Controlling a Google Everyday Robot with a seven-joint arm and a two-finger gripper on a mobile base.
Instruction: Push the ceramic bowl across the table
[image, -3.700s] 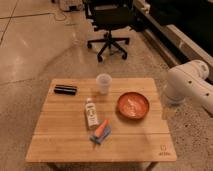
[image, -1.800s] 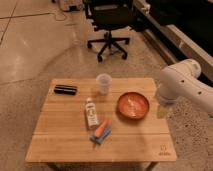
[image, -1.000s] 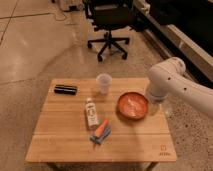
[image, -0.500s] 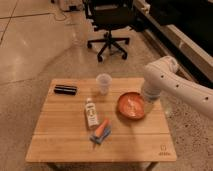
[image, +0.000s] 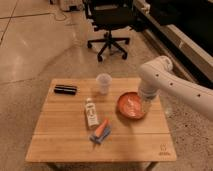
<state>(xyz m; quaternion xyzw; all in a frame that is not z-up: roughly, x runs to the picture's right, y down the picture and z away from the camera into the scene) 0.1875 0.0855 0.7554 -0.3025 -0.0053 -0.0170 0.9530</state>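
The ceramic bowl (image: 130, 105) is orange-red and shallow and sits on the right half of the light wooden table (image: 65, 135). My white arm reaches in from the right and bends down over the bowl's right rim. My gripper (image: 146, 106) hangs well above that rim.
A translucent cup (image: 103, 83) stands behind the bowl to its left. A small white bottle (image: 91, 113) and an orange and blue object (image: 101, 132) lie mid-table. A black case (image: 65, 89) lies at the back left. A black office chair (image: 111, 20) stands beyond the table.
My arm has swung left from beside the table's right edge to over the bowl's right rim. The bowl has stayed about where it was.
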